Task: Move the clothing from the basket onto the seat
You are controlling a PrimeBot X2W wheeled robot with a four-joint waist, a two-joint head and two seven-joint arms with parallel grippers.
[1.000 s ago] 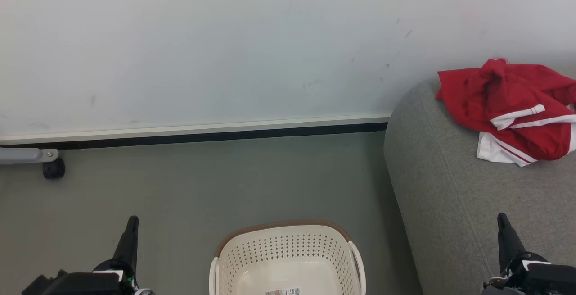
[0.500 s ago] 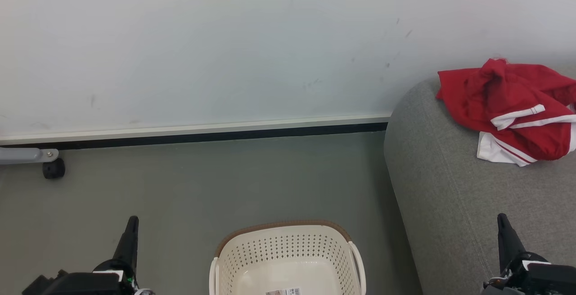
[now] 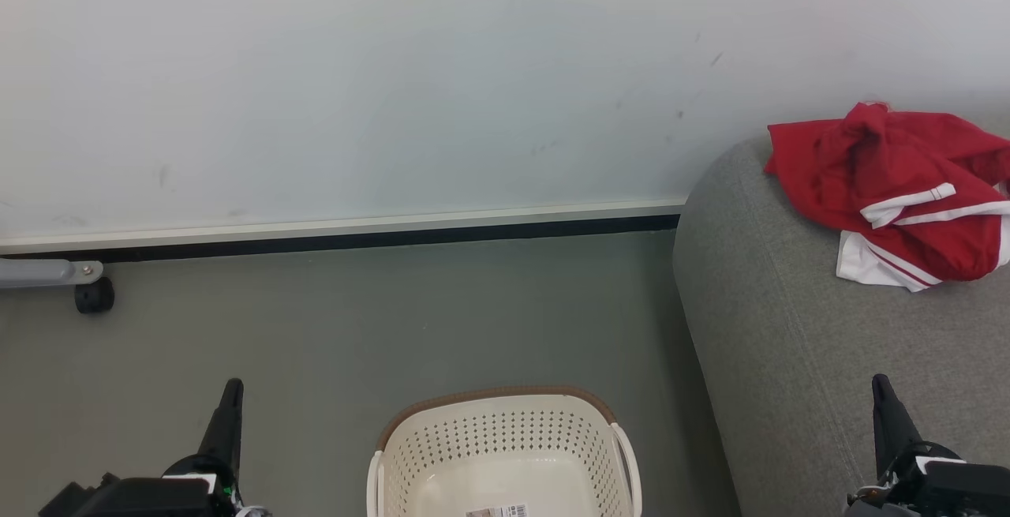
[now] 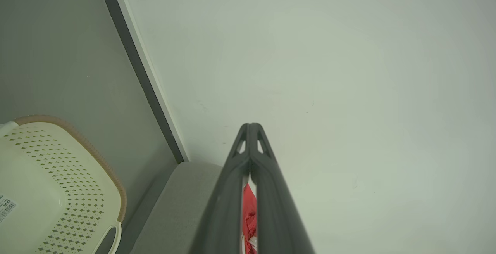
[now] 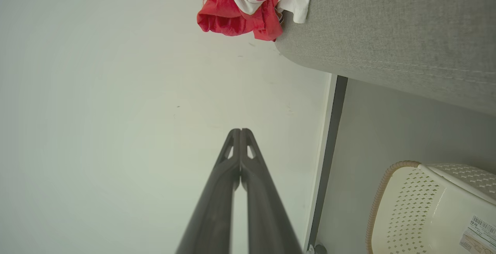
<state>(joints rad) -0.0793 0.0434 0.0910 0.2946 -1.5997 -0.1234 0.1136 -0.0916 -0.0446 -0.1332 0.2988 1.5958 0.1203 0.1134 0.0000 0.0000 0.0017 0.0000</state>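
Red-and-white garment (image 3: 892, 177) lies crumpled on seat (image 3: 789, 343), at far corner next to wall (image 3: 394, 67). Basket (image 3: 505, 430) upright on floor (image 3: 394, 320), near seat's left edge, strip of floor between them. Barcode label (image 3: 497, 511) on basket bottom. Left gripper (image 3: 232, 384) over floor left of basket, jaws clenched, grasping nothing. Right gripper (image 3: 880, 381) over seat's near part, jaws clenched, grasping nothing.

You see the basket (image 3: 505, 434) at 6 o'clock: cream-white, dotted with rows of small holes, brown along its rim. The seat (image 3: 789, 343) at 3 o'clock is plain grey fabric. The clothing (image 3: 884, 177) on it is red with white stripes. The floor (image 3: 355, 327) is grey-green, the wall (image 3: 394, 67) pale.
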